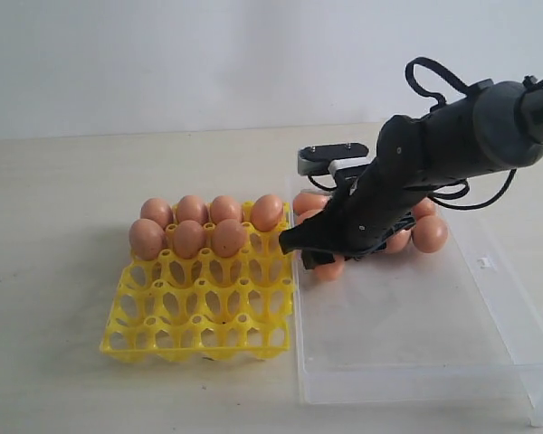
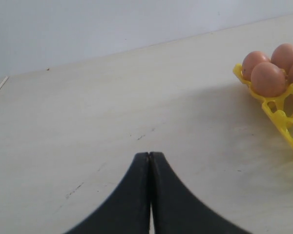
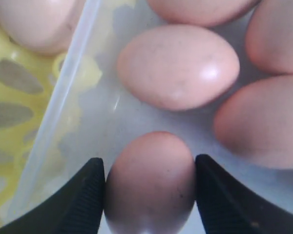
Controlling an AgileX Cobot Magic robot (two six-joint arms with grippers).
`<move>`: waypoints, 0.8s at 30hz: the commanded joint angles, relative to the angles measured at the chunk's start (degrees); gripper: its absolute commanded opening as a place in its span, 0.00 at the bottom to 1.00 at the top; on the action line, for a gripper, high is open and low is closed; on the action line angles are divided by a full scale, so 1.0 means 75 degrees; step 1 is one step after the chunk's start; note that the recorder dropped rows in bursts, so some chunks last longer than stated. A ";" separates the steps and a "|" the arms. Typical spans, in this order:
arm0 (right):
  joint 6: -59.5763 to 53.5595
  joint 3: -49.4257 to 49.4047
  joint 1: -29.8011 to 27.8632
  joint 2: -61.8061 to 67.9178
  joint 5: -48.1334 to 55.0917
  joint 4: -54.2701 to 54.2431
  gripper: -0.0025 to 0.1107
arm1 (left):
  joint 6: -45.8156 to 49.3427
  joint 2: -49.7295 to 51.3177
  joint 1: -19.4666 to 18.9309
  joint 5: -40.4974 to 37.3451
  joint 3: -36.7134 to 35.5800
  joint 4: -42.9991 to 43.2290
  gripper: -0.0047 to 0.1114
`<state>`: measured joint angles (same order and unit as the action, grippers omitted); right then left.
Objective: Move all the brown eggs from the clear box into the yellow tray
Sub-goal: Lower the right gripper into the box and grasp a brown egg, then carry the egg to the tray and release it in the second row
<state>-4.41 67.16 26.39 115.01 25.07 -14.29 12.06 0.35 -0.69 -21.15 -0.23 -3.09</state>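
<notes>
Pick step, mid-task. Your right end effector (image 3: pixel 149 159) has its pads against both sides of one smooth, faintly speckled orange-brown egg (image 3: pixel 150 192) lying in the clear shallow plastic box (image 1: pixel 407 353), beside the wall nearest the bright yellow lattice egg tray (image 1: pixel 176 339); grip looks made. Your left end effector (image 2: pixel 149 155) is closed, empty. Next: lift straight, clear that wall, seat it in a free cup.

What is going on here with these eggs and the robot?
The robot is moving brown eggs from the clear box into the yellow tray. Seven eggs sit in the tray's cups. The right gripper is down in the box, its jaws on either side of one egg, close against it; whether it grips yet is unclear. Several more eggs lie around it. The left gripper is shut, idle over the table beside the tray.
</notes>
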 commanded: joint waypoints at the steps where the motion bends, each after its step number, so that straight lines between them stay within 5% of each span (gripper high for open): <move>1: -0.0063 -0.0352 -0.0066 -0.1267 -0.0268 0.0584 0.02 | -0.0040 -0.0046 -0.0018 0.0067 0.0031 -0.0059 0.04; 11: 0.0739 -0.1834 0.0751 -0.2293 -0.5561 0.1544 0.02 | -0.0040 -0.0046 -0.0018 0.0067 0.0031 -0.0059 0.04; 18: 0.1644 -0.1931 0.0926 -0.1271 -0.7216 0.2558 0.02 | -0.0040 -0.0046 -0.0018 0.0067 0.0031 -0.0059 0.04; 24: 0.1811 -0.1931 0.0926 -0.0527 -0.7350 0.2706 0.02 | -0.0040 -0.0046 -0.0018 0.0067 0.0031 -0.0059 0.04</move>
<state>8.55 52.92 33.24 109.12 -28.36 5.12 12.06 0.35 -0.69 -21.15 -0.23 -3.09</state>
